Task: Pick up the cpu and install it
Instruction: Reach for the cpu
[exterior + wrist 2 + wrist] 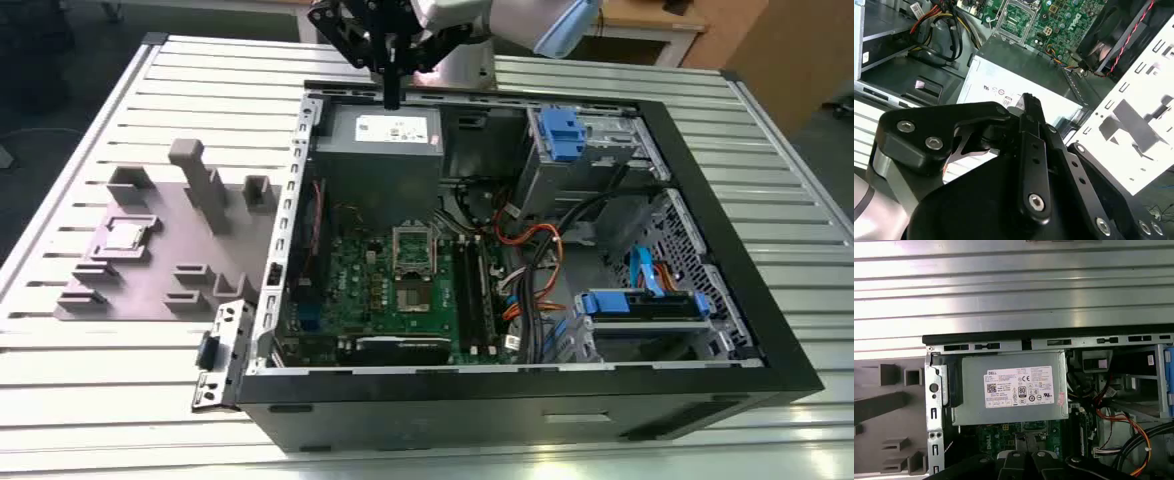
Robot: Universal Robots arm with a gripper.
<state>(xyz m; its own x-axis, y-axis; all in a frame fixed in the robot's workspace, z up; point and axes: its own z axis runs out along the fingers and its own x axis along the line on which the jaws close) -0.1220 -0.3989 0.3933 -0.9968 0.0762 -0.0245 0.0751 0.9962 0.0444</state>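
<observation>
The cpu [127, 237], a small silvery square chip, lies in a recess of the grey plastic fixture plate [160, 270] on the exterior view's left, outside the computer case. My gripper [392, 100] hangs above the far edge of the open case, over the grey power supply [379, 130], well away from the cpu. Its black fingers [1029, 102] stand together with nothing between them. The motherboard's socket frame [412, 248] lies in the middle of the case, and also shows in the second wrist view [1016, 17].
The open black computer case [747, 380] lies on a slatted metal table [80, 400]. Inside are the power supply [1011, 387], bundled cables [534, 250] and blue drive brackets [641, 303]. Upright grey blocks [200, 180] rise from the fixture plate near the cpu.
</observation>
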